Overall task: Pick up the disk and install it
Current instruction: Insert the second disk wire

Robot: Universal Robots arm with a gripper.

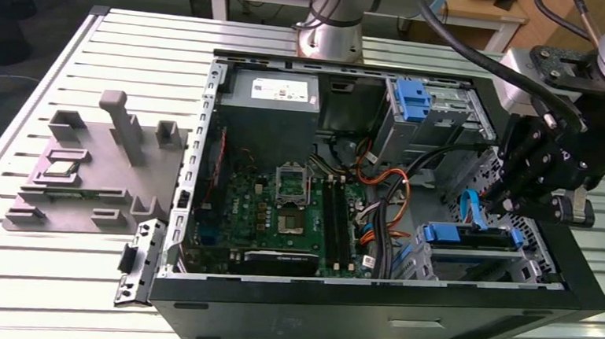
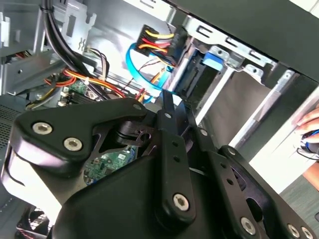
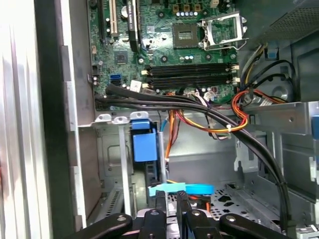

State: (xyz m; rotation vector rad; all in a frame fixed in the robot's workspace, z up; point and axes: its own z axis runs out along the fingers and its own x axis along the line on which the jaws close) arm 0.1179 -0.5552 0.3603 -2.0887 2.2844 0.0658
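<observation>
Blue plastic marks the disk (image 1: 469, 236). It lies flat in the lower bay, in the near corner of the case (image 1: 378, 320) on the exterior view's right, its carrier edge facing up out of the cage. From here I judge it to be in the bay but cannot confirm it is fully home.

My gripper (image 1: 511, 204) hangs just above and beside that bay. In the first wrist view the fingertips (image 3: 160, 199) stand narrow, nearly together, and I see nothing pinched between them. A light blue cable (image 3: 180, 189) runs just beyond the tips, and orange and black wires (image 1: 384, 210) loop across the case floor towards the board (image 1: 278, 215).

I take the step in hand to be seating the disk. To do it well I would press on the carrier frame rather than on the drive's face. I would keep the push in line with the bay rails so that the carrier does not cock to one side. I would also go slowly, with the fingers clear of the blue cable. Snagging it could tug the connector or drag the disk back out.
</observation>
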